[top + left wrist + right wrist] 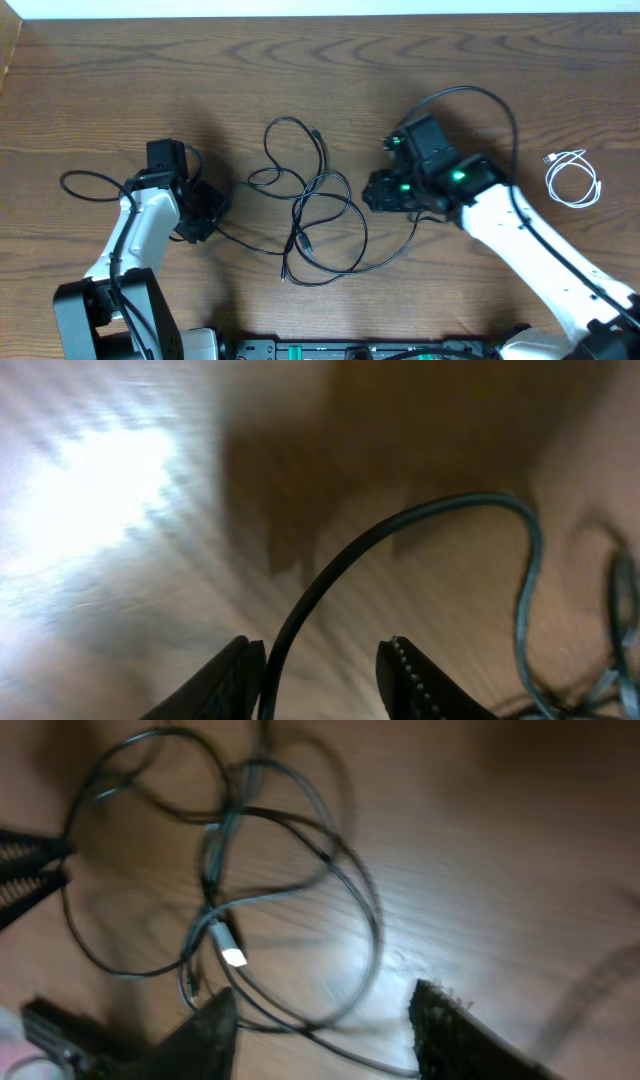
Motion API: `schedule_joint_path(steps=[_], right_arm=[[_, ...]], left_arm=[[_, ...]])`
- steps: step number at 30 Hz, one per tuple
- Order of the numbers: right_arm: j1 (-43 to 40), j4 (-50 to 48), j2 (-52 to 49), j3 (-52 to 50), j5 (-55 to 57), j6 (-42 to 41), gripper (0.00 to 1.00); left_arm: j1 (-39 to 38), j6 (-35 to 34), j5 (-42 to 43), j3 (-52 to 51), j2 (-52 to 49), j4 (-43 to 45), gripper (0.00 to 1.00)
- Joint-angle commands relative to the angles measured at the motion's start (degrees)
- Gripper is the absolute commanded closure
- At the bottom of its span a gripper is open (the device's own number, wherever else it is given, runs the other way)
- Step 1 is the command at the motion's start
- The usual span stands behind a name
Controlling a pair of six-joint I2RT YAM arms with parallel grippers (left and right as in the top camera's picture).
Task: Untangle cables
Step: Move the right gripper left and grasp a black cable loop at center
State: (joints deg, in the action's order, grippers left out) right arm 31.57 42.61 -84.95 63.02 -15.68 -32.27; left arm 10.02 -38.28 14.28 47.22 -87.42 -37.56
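A tangle of thin black cables (pixel 310 215) lies in loose loops at the table's middle. My left gripper (pixel 205 212) sits low at the tangle's left side. In the left wrist view it (pixel 322 670) is open, and one black cable strand (pixel 330 575) runs between the fingers, close against the left finger (pixel 235 680). My right gripper (pixel 385 190) hovers at the tangle's right side. In its own view it (pixel 325 1010) is open above the blurred cable loops (pixel 300 900), holding nothing. A bright plug end (pixel 232 957) lies just ahead of its fingers.
A coiled white cable (pixel 573 178) lies apart at the far right. Each arm's own black lead arcs beside it: one at the left (pixel 85 185), one over the right arm (pixel 480 100). The left gripper's tips (pixel 25 870) show at the right wrist view's left edge.
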Motion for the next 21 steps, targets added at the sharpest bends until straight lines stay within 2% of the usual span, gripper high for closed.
schedule_joint_path(steps=[1, 4, 7, 15, 18, 21], right_arm=[[4.31, -5.35, -3.91, 0.11, -1.38, -0.48, 0.65], [7.67, -12.2, -7.45, 0.11, -1.38, -0.44, 0.83], [10.56, -20.02, -11.69, 0.11, -1.36, -0.46, 0.89], [13.14, -34.12, -22.21, 0.11, -1.16, -3.26, 0.93], [13.49, -36.02, -25.44, 0.11, -1.09, -5.14, 0.98], [13.53, -34.97, -27.69, 0.11, -0.96, -5.64, 0.99]], left_arm=[[0.13, 7.5, 7.43, -0.13, 0.63, 1.03, 0.56], [0.13, 8.04, 7.78, -0.13, 0.63, 1.18, 0.54], [0.13, 8.04, 7.78, -0.13, 0.63, 1.2, 0.53], [0.13, 8.04, 7.78, -0.13, 0.63, 1.22, 0.53], [0.13, 8.04, 7.78, -0.13, 0.63, 1.25, 0.53], [0.13, 8.04, 7.76, -0.13, 0.63, 1.25, 0.53]])
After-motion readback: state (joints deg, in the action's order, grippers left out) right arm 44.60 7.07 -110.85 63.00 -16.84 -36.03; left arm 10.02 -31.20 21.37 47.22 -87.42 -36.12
